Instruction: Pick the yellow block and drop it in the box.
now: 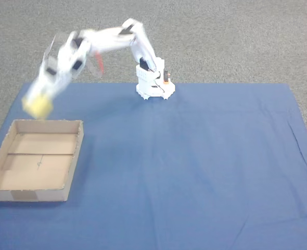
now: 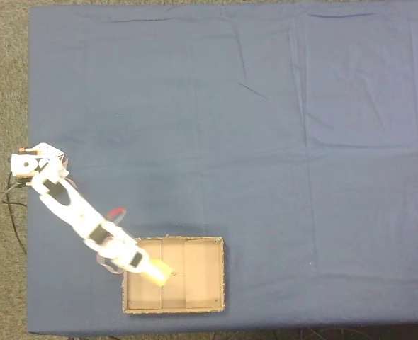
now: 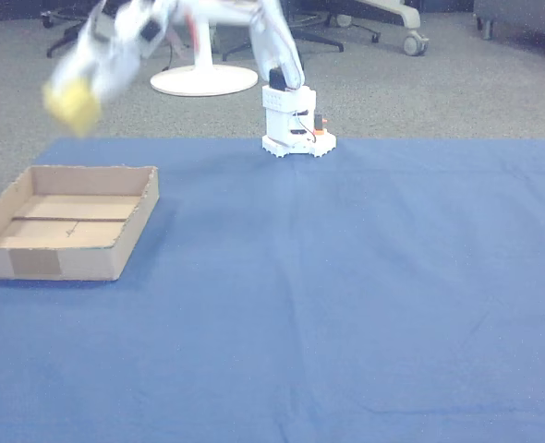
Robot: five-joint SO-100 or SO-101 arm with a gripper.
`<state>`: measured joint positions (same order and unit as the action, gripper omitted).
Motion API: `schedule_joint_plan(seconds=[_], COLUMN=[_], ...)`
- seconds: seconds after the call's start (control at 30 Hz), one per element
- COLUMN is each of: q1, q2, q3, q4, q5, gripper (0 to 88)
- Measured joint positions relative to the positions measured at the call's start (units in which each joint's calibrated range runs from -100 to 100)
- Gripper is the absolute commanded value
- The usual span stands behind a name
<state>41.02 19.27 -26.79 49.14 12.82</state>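
Arm stretched toward the box (image 1: 75, 156), motion-blurred in a fixed view and the other view. Gripper (image 1: 41, 101) clamped on the yellow block (image 1: 38, 107), block held in the air; in the top-down fixed view the block (image 2: 159, 271) sits over the box floor, near the wall closest to the arm base. From the front fixed view it hangs abt at the far-wall line, so how far inside it is: hard to tell w/ the blur. Risks, my judgement: release while the arm is swinging could fling the block past or short of the low walls; block looks light and foam-like, so it could bounce off the cardboard floor and hop out; if lowered too close to the near wall the gripper could clip the rim and shove the box, which sits loose on the cloth. Safer to settle over the middle seam before opening. Surface: blue cloth (image 1: 195, 166) w/ creases over the desk, arm base (image 1: 152, 83) at one edge. Room: grey carpet (image 1: 237, 36), office-chair legs and a white round pedestal base (image 3: 203, 81) behind
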Motion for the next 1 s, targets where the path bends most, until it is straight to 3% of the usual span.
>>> schedule_joint_plan(seconds=[0.13, 0.33, 0.4, 0.47, 0.6, 0.67, 0.73, 0.8, 1.0], q1=[-1.4, -1.5, -1.2, -1.2, -1.3, -1.3, -2.5, -5.6, -30.8], q2=[15.7, 24.9, 25.2, 25.3, 25.1, 22.1, 13.1, -1.6, -68.5], q3=[-12.6, -15.1, -15.2, -15.2, -13.9, -7.3, 3.6, 17.3, 62.5], q4=[4.6, 3.1, 2.8, 2.9, 2.6, -0.2, -5.5, -10.3, -9.7], q5=[2.0, 4.6, 5.0, 5.4, 5.9, 5.6, 4.0, 0.7, -5.0], gripper=[20.6, 21.5, 34.8, 37.5, 37.1, 32.0, 20.1, 0.3, 0.2])
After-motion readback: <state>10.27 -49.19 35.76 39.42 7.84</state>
